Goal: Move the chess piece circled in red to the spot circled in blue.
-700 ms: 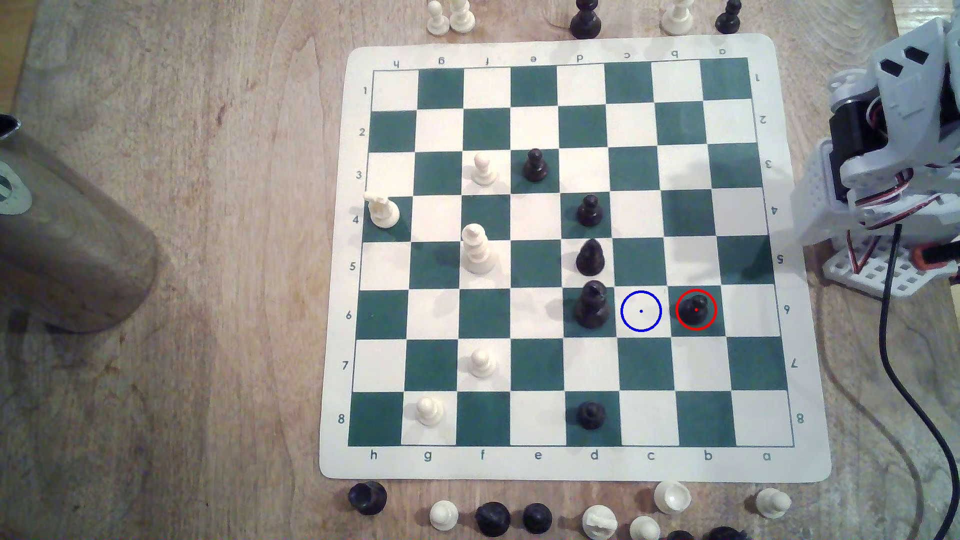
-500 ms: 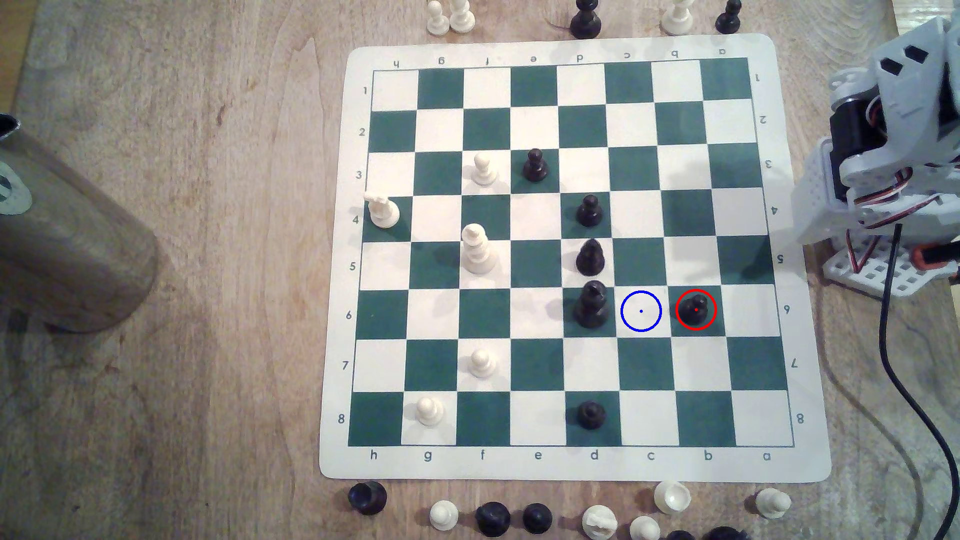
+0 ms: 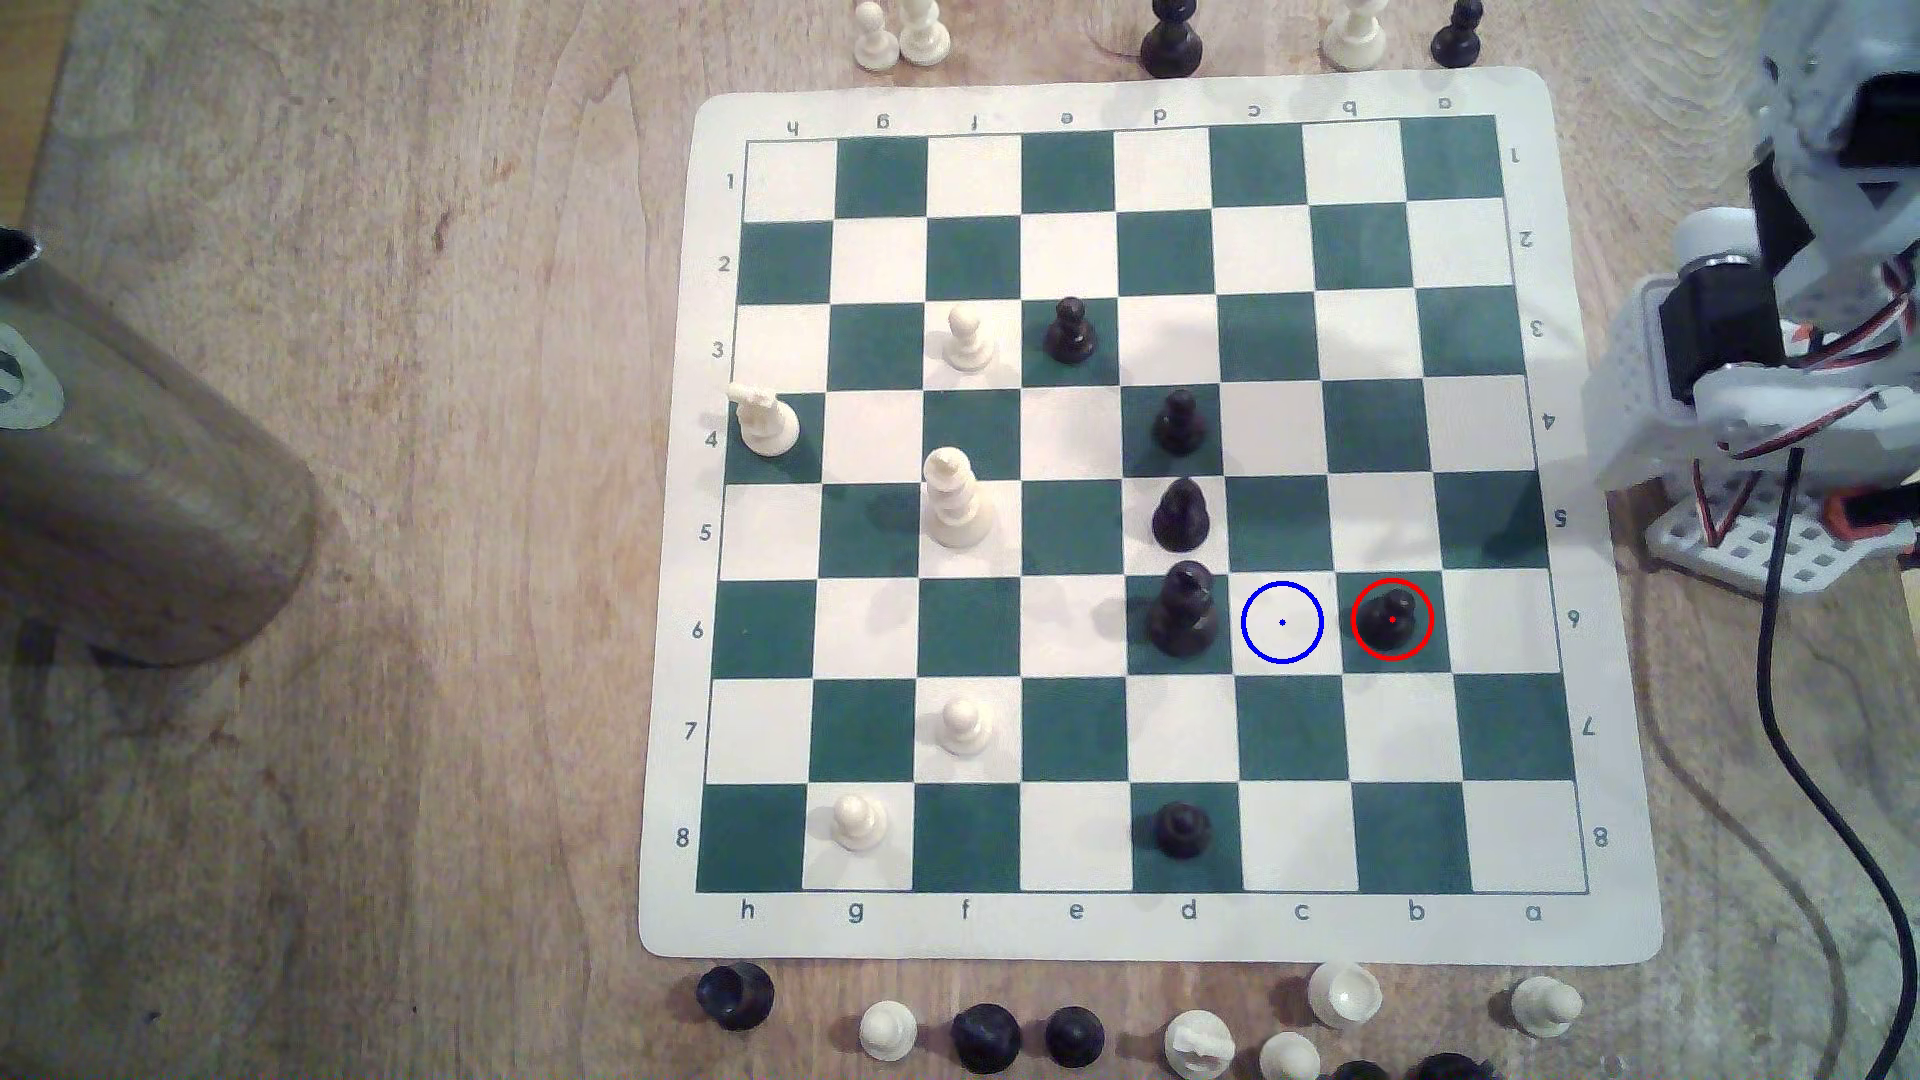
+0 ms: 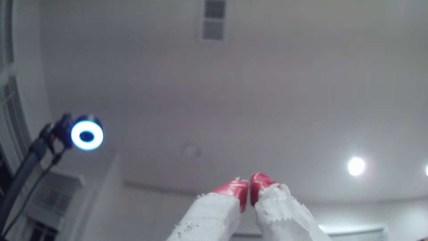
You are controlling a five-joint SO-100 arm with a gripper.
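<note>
The small glossy black pawn with a ball head (image 3: 1392, 619) stands upright inside a red ring on a dark green square of the green-and-cream roll-up chess mat (image 3: 1132, 935), in the row marked 6, toward the exterior view's right. Just to its left in that view lies the cream square marked with a thin blue ring and centre dot (image 3: 1282, 622), bare. Left of that square stands a tall tiered black piece (image 3: 1182, 611), with a black piece with a pointed bulbous head (image 3: 1180, 516) on the next square farther up the board.

The grey and white arm (image 3: 1787, 312) sits off the mat at the exterior view's right edge on the wooden tabletop (image 3: 416, 519), well apart from the pawn. In the wrist view the end effector (image 4: 249, 185) points up at a pale ceiling; its red-tipped, white-wrapped fingers (image 4: 234, 190) are pressed nearly together, seemingly with only a thin slit between them, and hold nothing.
</note>
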